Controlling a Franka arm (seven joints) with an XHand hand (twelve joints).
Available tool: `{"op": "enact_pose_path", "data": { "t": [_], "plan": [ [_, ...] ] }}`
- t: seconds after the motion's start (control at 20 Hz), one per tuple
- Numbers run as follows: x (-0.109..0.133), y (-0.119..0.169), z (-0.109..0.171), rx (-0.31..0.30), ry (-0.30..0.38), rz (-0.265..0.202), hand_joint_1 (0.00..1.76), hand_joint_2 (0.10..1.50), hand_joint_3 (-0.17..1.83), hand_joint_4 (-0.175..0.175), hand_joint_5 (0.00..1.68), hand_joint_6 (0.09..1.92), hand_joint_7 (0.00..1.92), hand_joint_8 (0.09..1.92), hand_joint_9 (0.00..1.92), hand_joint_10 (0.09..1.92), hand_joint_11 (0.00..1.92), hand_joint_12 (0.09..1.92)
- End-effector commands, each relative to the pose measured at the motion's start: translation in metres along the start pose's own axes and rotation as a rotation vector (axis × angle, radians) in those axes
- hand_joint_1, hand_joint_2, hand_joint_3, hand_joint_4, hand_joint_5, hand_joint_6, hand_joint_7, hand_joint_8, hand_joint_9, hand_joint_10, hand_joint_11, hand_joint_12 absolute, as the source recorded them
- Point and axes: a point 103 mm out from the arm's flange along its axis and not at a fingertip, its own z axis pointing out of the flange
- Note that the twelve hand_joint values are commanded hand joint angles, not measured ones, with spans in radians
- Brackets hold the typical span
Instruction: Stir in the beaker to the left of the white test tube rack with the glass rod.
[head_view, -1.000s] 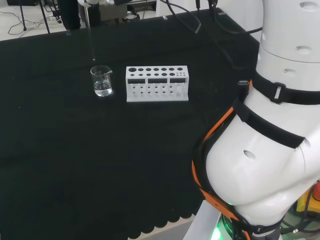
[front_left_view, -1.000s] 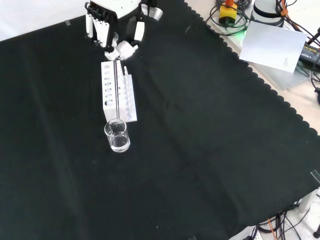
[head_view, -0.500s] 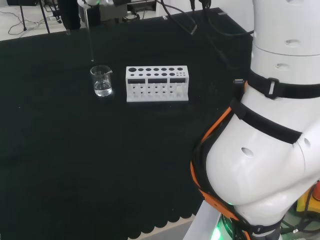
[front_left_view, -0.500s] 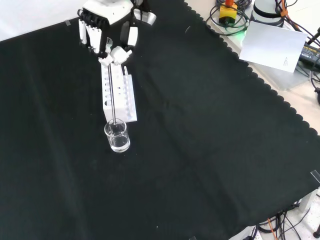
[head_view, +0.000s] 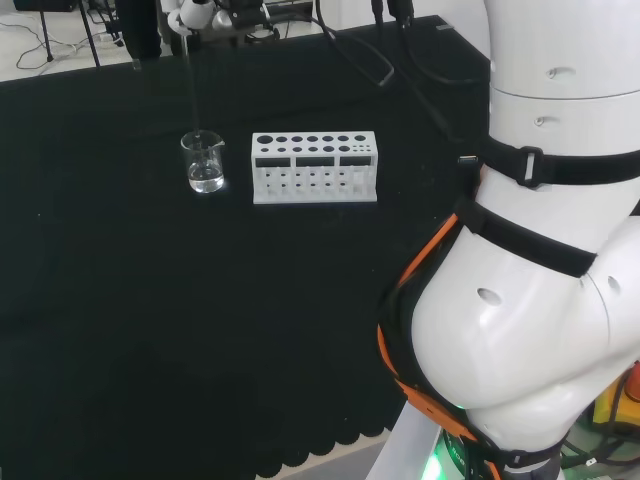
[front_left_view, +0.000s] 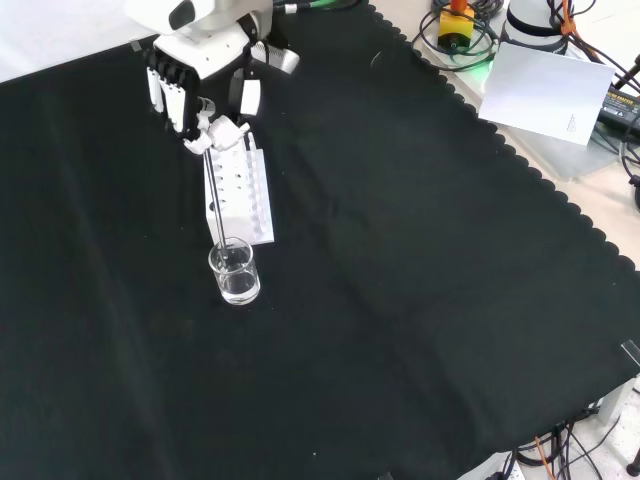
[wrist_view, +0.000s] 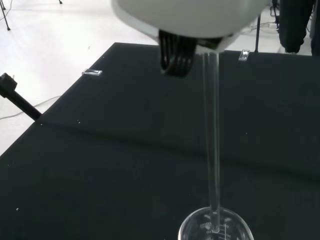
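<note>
Bench is covered by one black cloth (front_left_view: 400, 300) with a scalloped edge, lying flat. Pale floor, cables and dark stands show beyond the cloth's far edge in the head view. In the front view a white sheet (front_left_view: 548, 92) and a tangle of cables lie off the cloth at 1 o'clock.

Vessels: one clear beaker (head_view: 204, 162) stands upright on the cloth. It holds a shallow layer of clear liquid at the bottom, seen in the head and front views. In the head view it stands just beside the white test tube rack (head_view: 314, 167), at the rack's 9 o'clock, apart from it. In the front view the beaker (front_left_view: 234, 271) is at the rack's (front_left_view: 236, 196) 6 o'clock. The rack's holes look empty.

One glass rod (front_left_view: 214, 205) hangs near vertical from the hand (front_left_view: 196, 72). In the wrist view the rod's (wrist_view: 213, 145) lower end reaches the beaker's (wrist_view: 215, 230) mouth; whether the tip touches the liquid cannot be told.

Hand: above the rack's far end in the front view, at 11 o'clock of the picture. Fingertips (front_left_view: 214, 135) are curled and pinch the rod's top; the other fingers point down, side by side.

Count: one beaker, one rack, one rod, one hand.
</note>
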Motion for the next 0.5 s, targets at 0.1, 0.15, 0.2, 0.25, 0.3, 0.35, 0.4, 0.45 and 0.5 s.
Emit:
{"op": "enact_pose_path", "data": {
  "t": [0.1, 0.15, 0.2, 0.25, 0.3, 0.35, 0.4, 0.45, 0.5],
  "plan": [
    [-0.012, -0.003, 0.023, 0.040, 0.032, -0.016, 1.32, 0.62, 0.80, -0.175, 1.13, 0.73, 1.29, 0.98, 1.66, 0.90, 1.28, 0.94],
    [-0.011, -0.002, 0.028, 0.050, 0.035, -0.015, 1.32, 0.62, 0.80, -0.175, 1.13, 0.73, 1.29, 0.98, 1.66, 0.90, 1.28, 0.94],
    [-0.012, -0.003, 0.033, 0.059, 0.037, -0.013, 1.32, 0.62, 0.80, -0.175, 1.13, 0.73, 1.29, 0.98, 1.66, 0.90, 1.28, 0.94],
    [-0.012, -0.002, 0.037, 0.065, 0.039, -0.012, 1.32, 0.62, 0.80, -0.175, 1.13, 0.73, 1.29, 0.98, 1.66, 0.90, 1.28, 0.95],
    [-0.011, -0.001, 0.047, 0.076, 0.037, -0.005, 1.32, 0.62, 0.80, -0.175, 1.13, 0.73, 1.29, 0.98, 1.66, 0.90, 1.28, 0.95],
    [-0.011, 0.000, 0.053, 0.085, 0.037, 0.002, 1.32, 0.62, 0.80, -0.175, 1.13, 0.73, 1.29, 0.98, 1.66, 0.90, 1.27, 0.95],
    [-0.014, -0.002, 0.058, 0.092, 0.044, 0.005, 1.32, 0.62, 0.80, -0.175, 1.13, 0.73, 1.29, 0.98, 1.66, 0.90, 1.27, 0.95],
    [-0.015, -0.002, 0.062, 0.097, 0.052, 0.004, 1.32, 0.62, 0.80, -0.175, 1.13, 0.73, 1.29, 0.98, 1.66, 0.90, 1.27, 0.95],
    [-0.016, -0.001, 0.065, 0.098, 0.058, 0.003, 1.32, 0.62, 0.80, -0.175, 1.13, 0.73, 1.29, 0.98, 1.66, 0.90, 1.27, 0.95]
  ]
}}
